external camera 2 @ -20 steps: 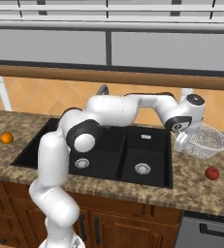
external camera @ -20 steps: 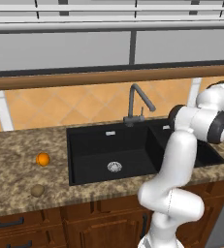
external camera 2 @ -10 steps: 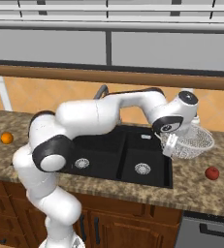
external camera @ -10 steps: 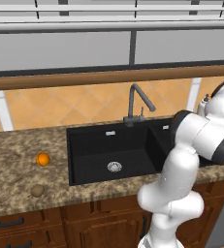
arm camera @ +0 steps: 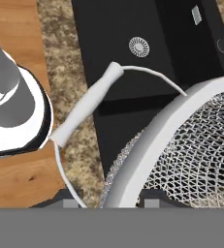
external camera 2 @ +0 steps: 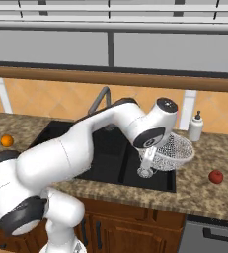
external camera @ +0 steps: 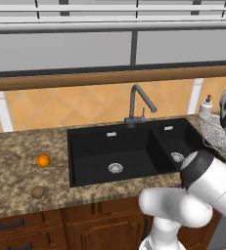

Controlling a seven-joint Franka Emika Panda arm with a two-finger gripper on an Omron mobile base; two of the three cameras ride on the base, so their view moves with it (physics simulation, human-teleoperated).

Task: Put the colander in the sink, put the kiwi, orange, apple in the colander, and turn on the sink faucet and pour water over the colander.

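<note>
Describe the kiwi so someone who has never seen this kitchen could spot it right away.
Find the black double sink in the granite counter, then look at the counter to its left. Two small fruits lie there; the kiwi is the one nearer the front edge, dull brown-tan, not the bright orange ball behind it.

Granite counter (external camera: pixel 16 146), orange tile wall (external camera: pixel 60 105), prob. windows (external camera: pixel 60 49) above
</note>
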